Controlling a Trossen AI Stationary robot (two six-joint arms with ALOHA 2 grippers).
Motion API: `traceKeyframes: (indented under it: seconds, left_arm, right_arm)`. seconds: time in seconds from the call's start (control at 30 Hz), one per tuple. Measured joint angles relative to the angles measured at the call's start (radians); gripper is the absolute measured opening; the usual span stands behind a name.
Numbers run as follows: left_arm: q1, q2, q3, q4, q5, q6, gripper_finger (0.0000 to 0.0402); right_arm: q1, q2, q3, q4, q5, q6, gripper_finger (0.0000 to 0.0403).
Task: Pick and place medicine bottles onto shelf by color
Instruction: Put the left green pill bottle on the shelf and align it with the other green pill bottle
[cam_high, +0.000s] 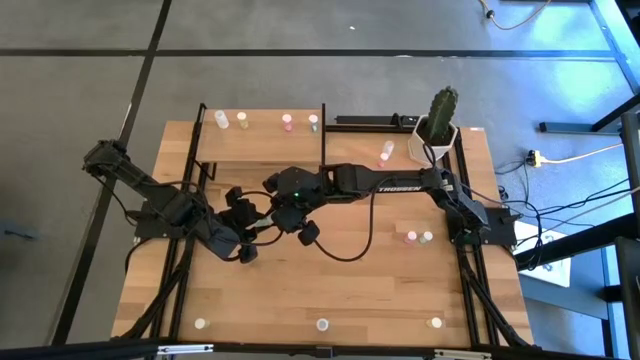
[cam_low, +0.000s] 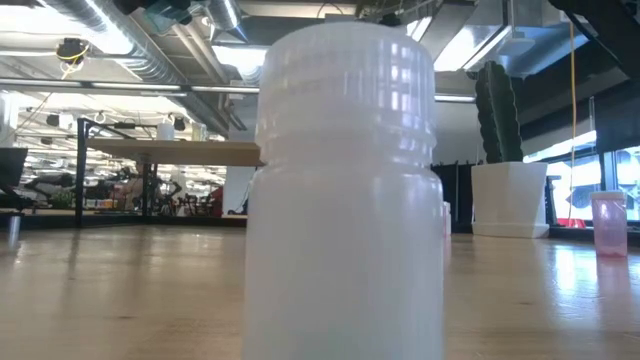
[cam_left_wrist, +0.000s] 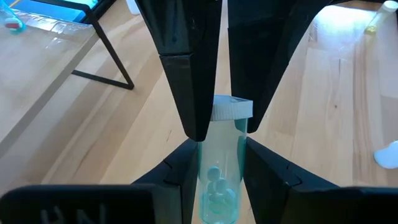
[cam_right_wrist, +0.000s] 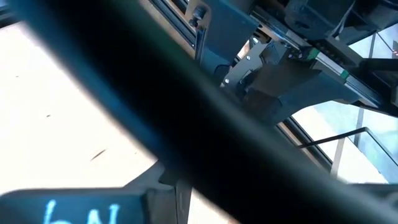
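Left arm reaches in from the worktop's left edge; left pincer sits high over the wood just left of centre. Left wrist view: its fingers are clamped on a pale green bottle with a white cap, small pills inside, and a second pair of dark fingers closes on the same bottle from the opposite side. Right arm stretches across from the right edge; right pincer meets the left one at mid-worktop; cannot tell how its fingers stand. Shelf at the far left-centre carries four bottles in a row: white, pale yellow, pink, pale green. Cactus pot far right. More bottles along the near edge and on the right side; a white one fills the low view.
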Motion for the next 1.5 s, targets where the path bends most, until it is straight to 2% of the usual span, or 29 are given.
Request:
traceKeyframes:
  seconds: [0.57,0.87,1.2,1.5]
  left_arm:
    - [0.004,0.000,0.000,-0.001,0.017,-0.025,0.0110]
    - [0.004,0.000,0.000,-0.001,0.021,-0.017,0.0085]
    - [0.004,0.000,0.000,-0.006,0.004,0.013,0.0130]
    - [0.004,0.000,0.000,-0.067,0.047,-0.002,0.0135]
  right_arm:
    - [0.000,0.000,0.000,-0.001,0.002,0.000,0.0122]
    - [0.000,0.000,0.000,-0.001,0.002,0.000,0.0122]
    - [0.000,-0.002,0.000,0.002,0.003,0.000,0.0122]
    - [-0.001,-0.002,0.000,-0.018,0.007,0.003,0.0122]
